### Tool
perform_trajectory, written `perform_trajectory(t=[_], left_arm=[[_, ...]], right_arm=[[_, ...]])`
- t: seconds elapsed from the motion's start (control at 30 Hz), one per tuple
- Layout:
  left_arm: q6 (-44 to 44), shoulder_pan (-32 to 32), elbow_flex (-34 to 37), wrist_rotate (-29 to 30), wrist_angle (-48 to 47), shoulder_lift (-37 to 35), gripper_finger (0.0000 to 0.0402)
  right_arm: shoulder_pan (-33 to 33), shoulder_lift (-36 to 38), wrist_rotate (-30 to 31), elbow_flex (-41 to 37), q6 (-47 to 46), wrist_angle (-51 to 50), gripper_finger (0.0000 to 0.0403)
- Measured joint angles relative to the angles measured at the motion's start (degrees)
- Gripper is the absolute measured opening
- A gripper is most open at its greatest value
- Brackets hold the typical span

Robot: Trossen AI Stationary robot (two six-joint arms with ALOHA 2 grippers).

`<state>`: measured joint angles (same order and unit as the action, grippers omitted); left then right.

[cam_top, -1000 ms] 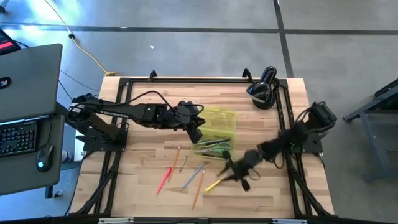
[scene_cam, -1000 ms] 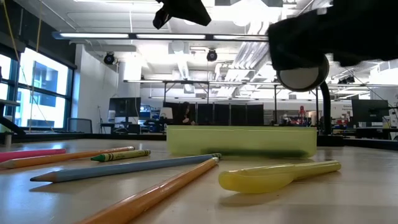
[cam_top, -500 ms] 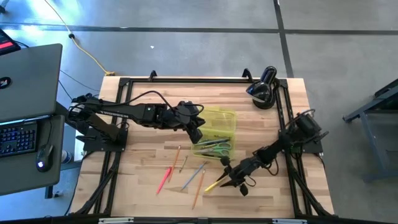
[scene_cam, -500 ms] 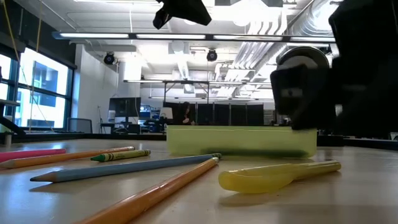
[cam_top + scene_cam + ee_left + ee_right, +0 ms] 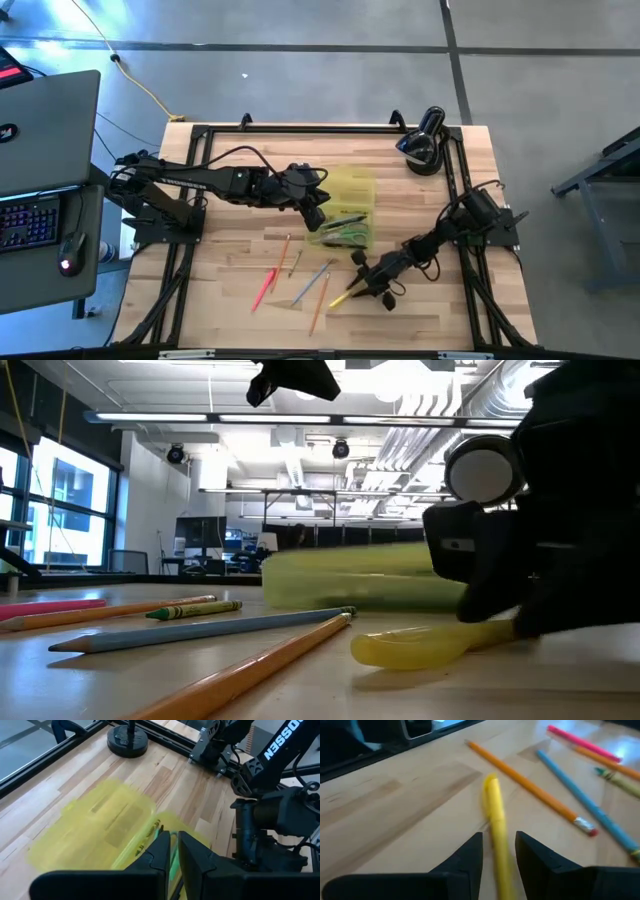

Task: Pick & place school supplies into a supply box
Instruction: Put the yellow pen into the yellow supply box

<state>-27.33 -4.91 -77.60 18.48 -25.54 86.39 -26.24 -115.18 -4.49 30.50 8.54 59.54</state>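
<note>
High view shows a pale wooden plank surface (image 5: 230,290) framed by black rails, standing on a grey concrete floor (image 5: 300,60). The supply box (image 5: 348,208), translucent yellow-green, sits near the middle of the surface and serves as landmark. Over its left edge hangs the left claw (image 5: 318,214), its fingers (image 5: 165,852) nearly shut, high above the box. Inside the box lie green-handled scissors (image 5: 345,236) and a few pens.

Toward the front of the surface from the box lie loose supplies: a pink-red pen (image 5: 264,288), an orange pencil (image 5: 320,305), a grey-blue pencil (image 5: 311,282), and a yellow pen (image 5: 343,297). The right claw (image 5: 368,285) is low at the yellow pen, front-right of the box, with its fingers (image 5: 470,860) spread and the pen between them; whether they press it I cannot tell.

Behind the box and to its right stands a black rounded device (image 5: 423,142). Beyond the surface's left edge is a laptop (image 5: 45,125) on a side desk. Low view looks past the box into a large hall with ceiling lights (image 5: 300,418), tall windows (image 5: 60,500) and rows of desks.
</note>
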Motion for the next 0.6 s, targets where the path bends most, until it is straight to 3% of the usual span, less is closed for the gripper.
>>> perform_trajectory(t=[0.4,0.6], left_arm=[[0.02,0.00,0.00,0.03,-0.11,0.00,0.0067],[0.03,0.01,0.00,0.04,-0.12,0.00,0.0067]], right_arm=[[-0.03,-0.22,-0.56,-0.17,-1.60,0.49,0.0088],[0.04,-0.15,-1.69,-0.07,-1.55,-1.56,0.0023]])
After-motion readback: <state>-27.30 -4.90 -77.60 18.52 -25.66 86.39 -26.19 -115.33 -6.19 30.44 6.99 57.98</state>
